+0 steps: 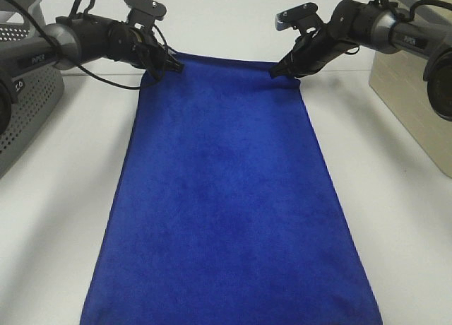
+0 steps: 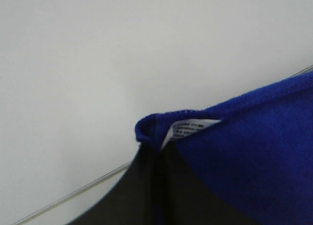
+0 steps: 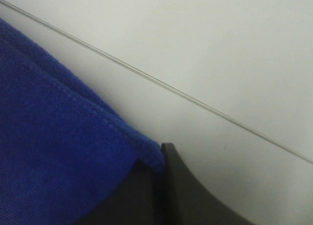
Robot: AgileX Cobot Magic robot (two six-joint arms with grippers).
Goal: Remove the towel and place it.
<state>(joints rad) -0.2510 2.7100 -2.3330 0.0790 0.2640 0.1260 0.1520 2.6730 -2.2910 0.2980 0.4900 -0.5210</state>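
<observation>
Exterior high view: the towel [image 1: 226, 198] lies flat along the table [image 1: 395, 198], beside the grey basket [image 1: 28, 92]. The left gripper [image 1: 175, 66] and right gripper [image 1: 277, 72] each pinch a far towel corner.

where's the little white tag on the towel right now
In the left wrist view, the white tag sits at the towel corner pinched by the left gripper, the far-left corner in the high view, on the grey basket side.

Bright, even light, soft shadows; wrist views slightly blurred.
</observation>
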